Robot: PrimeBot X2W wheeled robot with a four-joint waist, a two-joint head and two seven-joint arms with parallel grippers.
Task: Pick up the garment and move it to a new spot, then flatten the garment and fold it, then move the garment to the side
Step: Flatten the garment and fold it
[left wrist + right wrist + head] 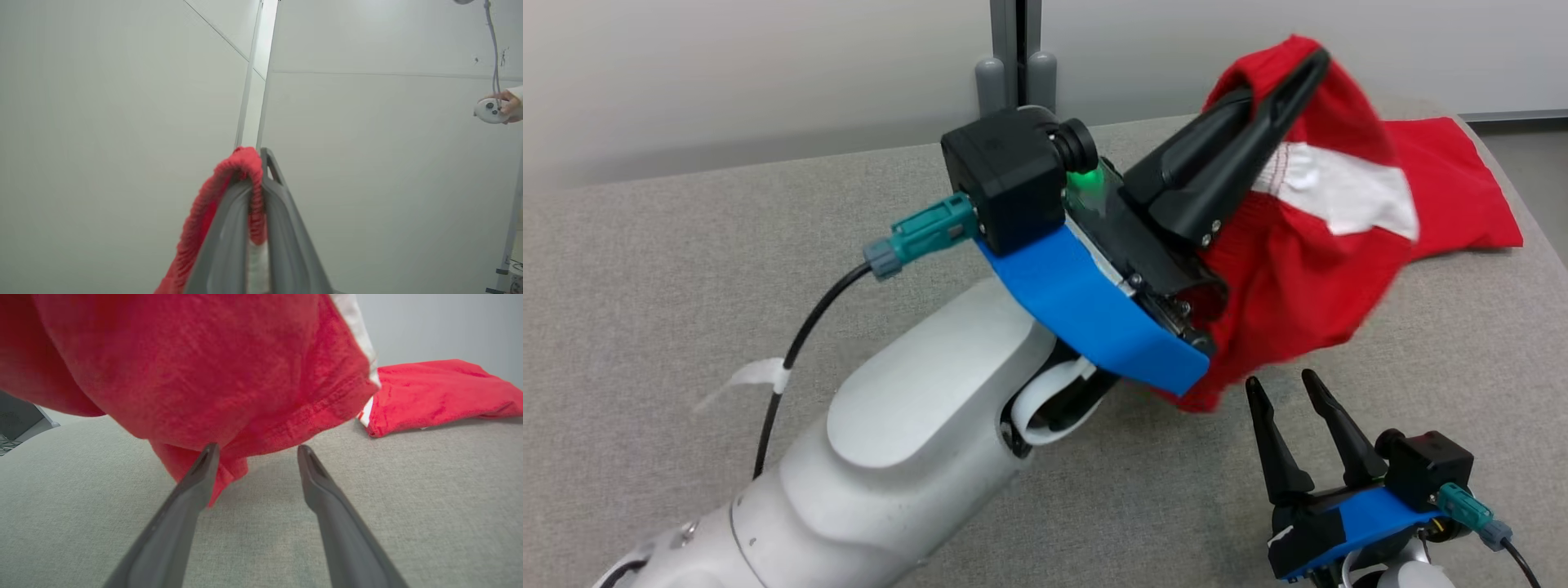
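A red garment with a white panel hangs bunched above a grey table, another red garment lying folded on it. The left gripper pinches a ribbed edge, possibly the collar; the right gripper sits spread open below. That thin pinch could slip if the hanging end drags.

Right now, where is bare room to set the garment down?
Bare table lies left of the left arm, back to the wall. Crowded on the right: the garment hangs from the left gripper, with the open right gripper near it, and another lies folded in the far corner.
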